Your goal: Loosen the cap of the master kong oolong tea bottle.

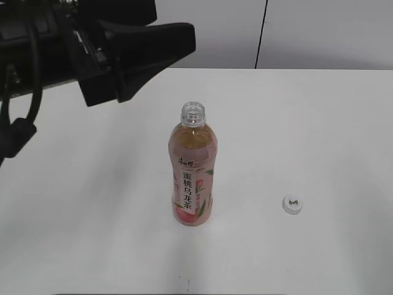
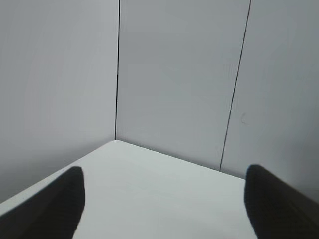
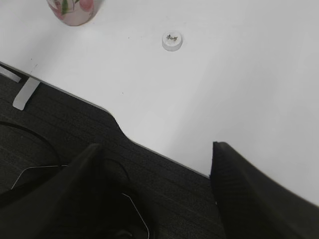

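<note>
The master kong oolong tea bottle (image 1: 192,169) stands upright in the middle of the white table (image 1: 319,123), its neck open with no cap on it. Its base shows at the top left of the right wrist view (image 3: 75,10). The white cap (image 1: 292,204) lies on the table to the bottom right of the bottle, logo up; it also shows in the right wrist view (image 3: 172,40). My left gripper (image 1: 153,52) is open and empty, raised at the upper left, well away from the bottle (image 2: 162,209). My right gripper (image 3: 157,189) is open and empty, back over the table's front edge.
A grey panelled wall (image 1: 307,31) runs behind the table. Dark floor with cables (image 3: 60,149) lies below the table's front edge.
</note>
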